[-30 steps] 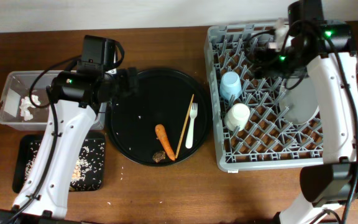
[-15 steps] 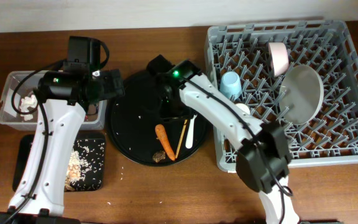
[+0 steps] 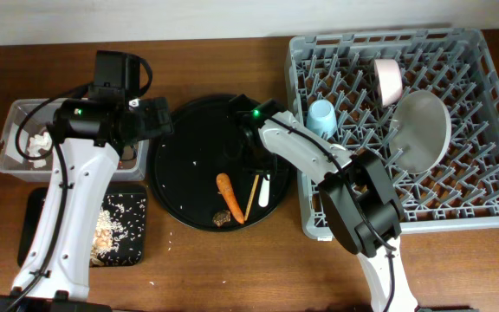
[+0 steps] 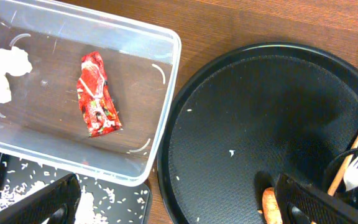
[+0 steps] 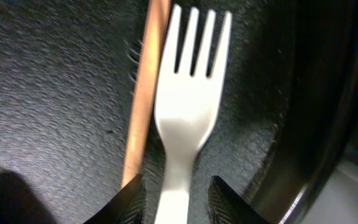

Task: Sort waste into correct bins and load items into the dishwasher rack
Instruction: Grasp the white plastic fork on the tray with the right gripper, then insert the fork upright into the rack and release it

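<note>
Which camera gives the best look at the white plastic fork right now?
The right wrist view: the fork fills the frame, tines up, lying beside the chopstick on the round black tray. Overhead shows only its handle below the right arm. The left wrist view catches just the tines at its right edge.

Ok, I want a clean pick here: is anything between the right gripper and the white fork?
Nothing lies between them: the right gripper straddles the handle of the white fork. But the wooden chopstick lies tight alongside, running up to one finger, so it may get caught.
</note>
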Action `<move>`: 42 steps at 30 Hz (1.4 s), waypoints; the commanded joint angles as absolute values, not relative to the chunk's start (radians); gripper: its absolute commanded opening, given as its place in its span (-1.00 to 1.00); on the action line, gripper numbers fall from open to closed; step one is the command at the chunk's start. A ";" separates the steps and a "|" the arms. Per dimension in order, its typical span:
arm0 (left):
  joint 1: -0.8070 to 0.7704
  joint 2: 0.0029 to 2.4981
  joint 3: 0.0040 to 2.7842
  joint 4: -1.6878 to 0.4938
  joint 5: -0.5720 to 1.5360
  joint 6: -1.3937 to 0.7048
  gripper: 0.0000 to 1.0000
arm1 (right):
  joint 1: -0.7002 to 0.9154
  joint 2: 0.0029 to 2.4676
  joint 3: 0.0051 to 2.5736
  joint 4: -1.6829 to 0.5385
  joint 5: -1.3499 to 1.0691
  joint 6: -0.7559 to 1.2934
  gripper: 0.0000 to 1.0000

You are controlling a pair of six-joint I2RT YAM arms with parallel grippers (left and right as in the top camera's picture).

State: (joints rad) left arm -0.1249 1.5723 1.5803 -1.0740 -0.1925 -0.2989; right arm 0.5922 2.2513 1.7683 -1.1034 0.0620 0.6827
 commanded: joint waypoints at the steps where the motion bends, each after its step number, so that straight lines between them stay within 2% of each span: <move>1: -0.123 1.546 1.586 -1.075 -0.211 -0.301 0.98 | 0.588 2.254 1.749 -1.074 0.057 0.723 -0.31; 5: -0.123 1.546 1.586 -1.075 -0.211 -0.301 0.98 | 0.587 2.254 1.648 -1.003 0.057 0.769 -0.33; 12: -0.123 1.546 1.586 -1.075 -0.211 -0.301 0.98 | 0.587 2.254 1.648 -1.046 0.057 0.768 -0.33; 14: -0.123 1.546 1.586 -1.075 -0.211 -0.301 0.98 | 0.587 2.254 1.648 -1.042 0.057 0.768 -0.67; 18: -0.123 1.546 1.586 -1.075 -0.210 -0.301 0.98 | 0.582 2.252 1.650 -1.040 0.057 0.767 -0.79; 19: -0.123 1.546 1.586 -1.076 -0.210 -0.301 0.98 | 0.571 2.250 1.669 -1.055 0.056 0.756 -0.92; 23: -0.123 1.546 1.586 -1.075 -0.210 -0.301 0.98 | 0.516 2.218 1.839 -1.177 0.000 0.624 -0.92; 28: -0.123 1.546 1.586 -1.076 -0.210 -0.301 0.98 | 0.515 2.213 1.925 -1.211 -0.035 0.517 -0.92; 31: -0.123 1.546 1.586 -1.075 -0.210 -0.301 0.98 | 0.514 2.197 2.190 -1.399 -0.055 0.395 -0.92; 35: -0.123 1.546 1.586 -1.075 -0.210 -0.301 0.98 | 0.471 2.160 2.340 -1.508 -0.052 0.261 -0.92; 40: -0.123 1.546 1.586 -1.075 -0.210 -0.301 0.98 | 0.195 2.129 2.339 -1.600 -0.029 0.057 -0.92; 42: -0.123 1.546 1.586 -1.075 -0.210 -0.301 0.98 | 0.136 2.131 2.338 -1.625 0.028 0.056 -0.92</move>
